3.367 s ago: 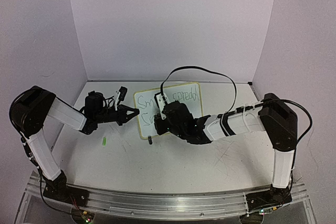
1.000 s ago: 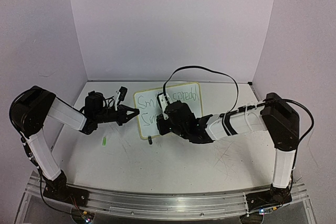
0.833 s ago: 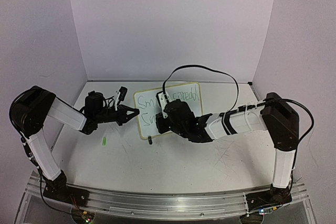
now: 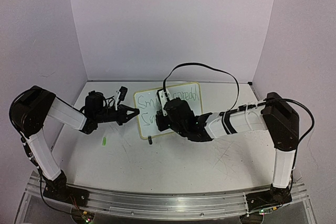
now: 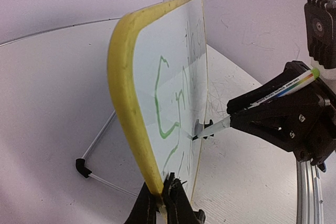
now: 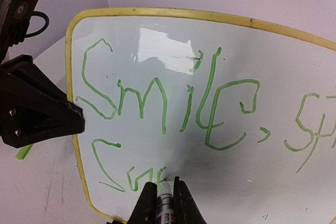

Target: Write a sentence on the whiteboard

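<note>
Partway through sentence: top line down ("Smile, sp…"), second line barely started, most left. Whiteboard propped upright on desk, its edge clamped between left jaws. Marker gripped in right jaws, tip on board just ahead of them. Both arms bent, reaching inward, low over desk.

Pale lilac walls stand on three sides of a white counter (its surface is full of grey scratches). A metal rail runs along its near edge. The light is even.
</note>
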### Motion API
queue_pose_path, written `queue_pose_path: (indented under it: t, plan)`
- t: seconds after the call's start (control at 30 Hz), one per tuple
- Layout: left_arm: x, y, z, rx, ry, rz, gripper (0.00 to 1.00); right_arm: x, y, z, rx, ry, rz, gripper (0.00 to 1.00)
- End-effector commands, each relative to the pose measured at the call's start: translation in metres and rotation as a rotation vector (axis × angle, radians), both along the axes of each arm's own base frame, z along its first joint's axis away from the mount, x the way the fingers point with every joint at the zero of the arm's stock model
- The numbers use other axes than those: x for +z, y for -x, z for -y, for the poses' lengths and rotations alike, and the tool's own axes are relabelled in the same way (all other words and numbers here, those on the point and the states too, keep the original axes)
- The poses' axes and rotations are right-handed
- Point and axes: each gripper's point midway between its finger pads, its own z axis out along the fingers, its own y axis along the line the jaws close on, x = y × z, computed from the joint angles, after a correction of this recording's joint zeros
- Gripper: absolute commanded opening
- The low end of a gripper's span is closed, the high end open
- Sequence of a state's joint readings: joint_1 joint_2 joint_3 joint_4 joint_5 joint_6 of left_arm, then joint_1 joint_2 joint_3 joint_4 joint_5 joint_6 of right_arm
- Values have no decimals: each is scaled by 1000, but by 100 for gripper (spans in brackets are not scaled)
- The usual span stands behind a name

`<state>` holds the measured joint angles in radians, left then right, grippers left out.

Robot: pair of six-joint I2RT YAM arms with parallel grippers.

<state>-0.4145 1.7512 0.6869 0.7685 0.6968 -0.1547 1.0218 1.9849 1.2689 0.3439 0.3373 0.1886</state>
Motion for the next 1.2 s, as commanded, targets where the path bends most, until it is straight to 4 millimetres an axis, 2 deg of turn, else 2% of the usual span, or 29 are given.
queue_pose_path:
  t: [0.0, 0.2, 0.57, 0.8, 0.9, 1.0, 1.07, 1.17]
  plan:
    - [-41, -10, -16, 79, -146, -22, 0, 27, -18, 24, -106, -24, 64, 0]
    - [-41, -10, -16, 80, -147, -24, 0, 26, -17, 27, -109, -17, 64, 0]
    - [-41, -9, -16, 78, -147, -24, 0, -6, -6, 28, -76, 0, -14, 0]
    - [-41, -10, -16, 78, -147, -23, 0, -17, -2, 30, -71, 15, -41, 0]
    - [-41, -9, -16, 78, -147, -23, 0, -2, -1, 33, -75, 4, -19, 0]
    - [-41, -10, -16, 78, -147, -22, 0, 43, 5, 26, -4, -84, 41, 0]
    - [-41, -10, -16, 81, -148, -23, 0, 64, 11, 20, 52, -134, 64, 0]
    - [-41, -10, -16, 80, -149, -22, 0, 68, 16, 20, 80, -145, 76, 0]
